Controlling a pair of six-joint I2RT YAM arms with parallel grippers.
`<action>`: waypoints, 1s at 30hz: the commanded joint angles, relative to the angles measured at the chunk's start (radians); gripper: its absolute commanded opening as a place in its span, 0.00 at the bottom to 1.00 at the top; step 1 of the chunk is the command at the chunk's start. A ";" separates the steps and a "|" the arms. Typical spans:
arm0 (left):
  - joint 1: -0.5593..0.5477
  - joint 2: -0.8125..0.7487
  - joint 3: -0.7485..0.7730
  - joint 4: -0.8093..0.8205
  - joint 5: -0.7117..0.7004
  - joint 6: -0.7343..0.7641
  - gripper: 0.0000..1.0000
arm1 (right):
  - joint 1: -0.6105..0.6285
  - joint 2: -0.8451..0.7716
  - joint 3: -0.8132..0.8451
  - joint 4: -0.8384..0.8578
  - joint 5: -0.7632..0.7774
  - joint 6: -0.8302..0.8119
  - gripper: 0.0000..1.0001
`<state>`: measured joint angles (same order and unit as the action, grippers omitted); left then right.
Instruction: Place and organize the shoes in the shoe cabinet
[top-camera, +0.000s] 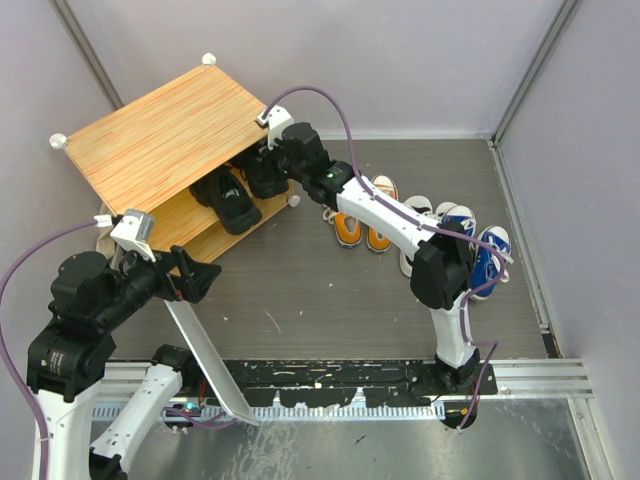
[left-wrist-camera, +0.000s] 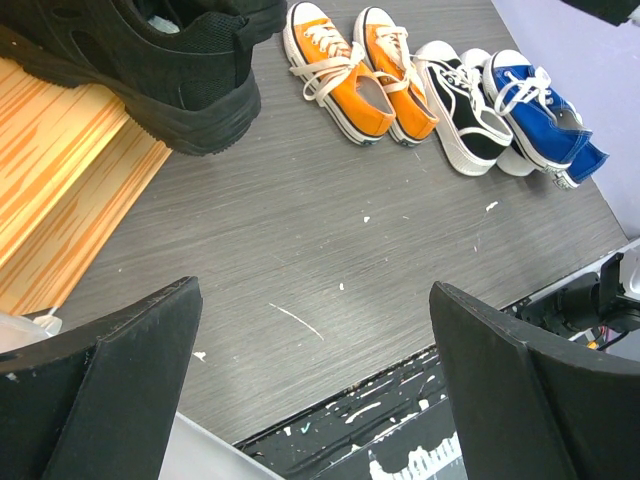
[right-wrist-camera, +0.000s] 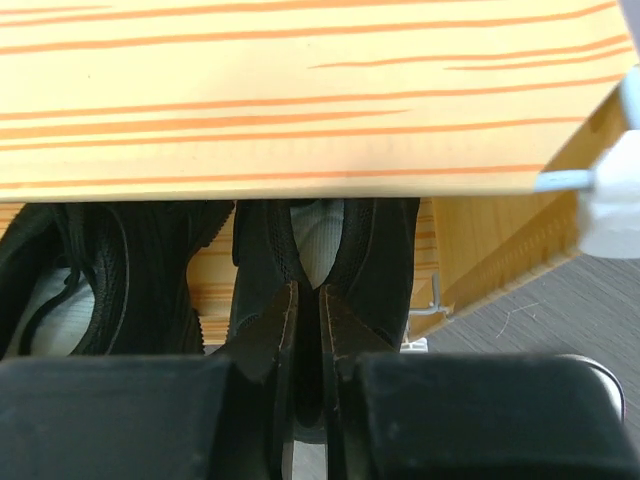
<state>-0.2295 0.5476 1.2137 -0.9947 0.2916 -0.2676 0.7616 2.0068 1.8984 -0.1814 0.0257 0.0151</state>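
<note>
From the top, the cabinet (top-camera: 165, 135) sits at 10 o'clock on the desk (top-camera: 330, 290). Two black shoes (top-camera: 240, 195) lie on its upper shelf (top-camera: 190, 225), under the wood top. Their ends stick out toward 4 o'clock. The right arm reaches from 5 o'clock up toward 11 o'clock. The right hand (top-camera: 268, 168) is at the right black shoe (top-camera: 264, 178). This view does not show how its fingers stand.

The right wrist view does. There the fingers (right-wrist-camera: 285, 320) are narrow, with only a thin slit between them. They are right at the back rim of the right black shoe and seem to pinch it. The other black shoe lies at 9 o'clock beside it. The wood top fills the upper half of this view.

The left hand (left-wrist-camera: 315, 295) is wide, with nothing between its fingers. From the top it hangs at 8 o'clock, near the front corner of the cabinet.

The left wrist view shows the row of shoes on the desk. From the top, the right arm hides part of that row. At 1 o'clock stand the orange pair (left-wrist-camera: 360, 70), the black-and-white shoes (left-wrist-camera: 470, 120) and the blue pair (left-wrist-camera: 545, 115), side by side. At 11 o'clock a black shoe pokes past the shelf edge.
</note>
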 joint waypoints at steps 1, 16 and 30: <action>0.001 0.012 0.012 -0.037 -0.004 0.011 0.98 | -0.004 -0.019 0.044 0.242 0.033 -0.057 0.01; 0.002 0.029 -0.003 -0.027 0.000 0.016 0.98 | -0.005 0.025 0.026 0.416 0.015 -0.169 0.01; 0.002 0.047 -0.019 -0.015 -0.003 0.017 0.98 | -0.005 0.074 0.013 0.492 0.051 -0.310 0.04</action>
<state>-0.2295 0.5694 1.2118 -0.9882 0.2916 -0.2462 0.7631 2.0956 1.8679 0.0952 0.0292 -0.2352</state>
